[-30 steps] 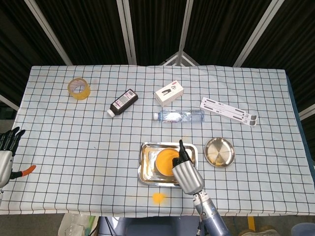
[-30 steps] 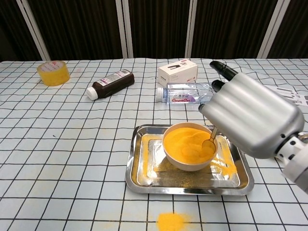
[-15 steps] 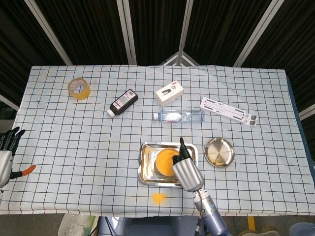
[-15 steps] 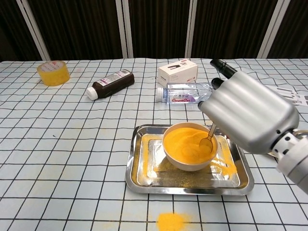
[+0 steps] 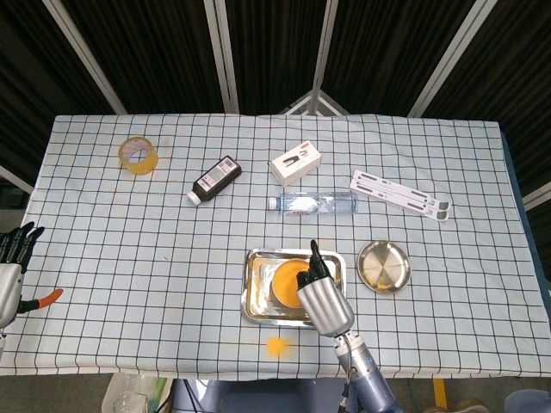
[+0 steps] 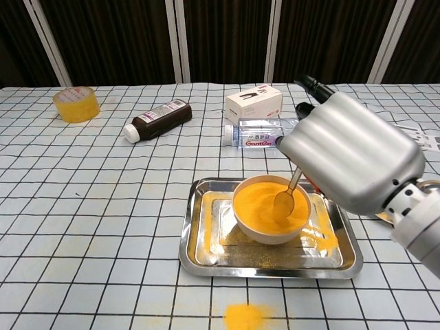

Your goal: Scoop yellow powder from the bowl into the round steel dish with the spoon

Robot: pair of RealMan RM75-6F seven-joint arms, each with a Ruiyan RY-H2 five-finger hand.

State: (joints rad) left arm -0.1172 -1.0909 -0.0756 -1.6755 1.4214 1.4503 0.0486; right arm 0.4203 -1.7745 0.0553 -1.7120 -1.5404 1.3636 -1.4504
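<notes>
Chest view: right hand (image 6: 350,155) has its fingers curled around the spoon (image 6: 284,198) handle, spoon tip sitting in the yellow powder (image 6: 265,196) inside the bowl (image 6: 269,230). Bowl sits in a steel tray (image 6: 268,262), which likely catches spills; some powder lies on the tray floor and a blob on the tablecloth (image 6: 82,206) in front. Hand is knuckles-up over the bowl's right rim, handle angled down-left. Round steel dish (image 5: 384,266) sits empty just right of the tray, so only a short carry is needed. Left hand (image 5: 10,258) is parked at the far left table edge, fingers apart, gripping nothing.
</notes>
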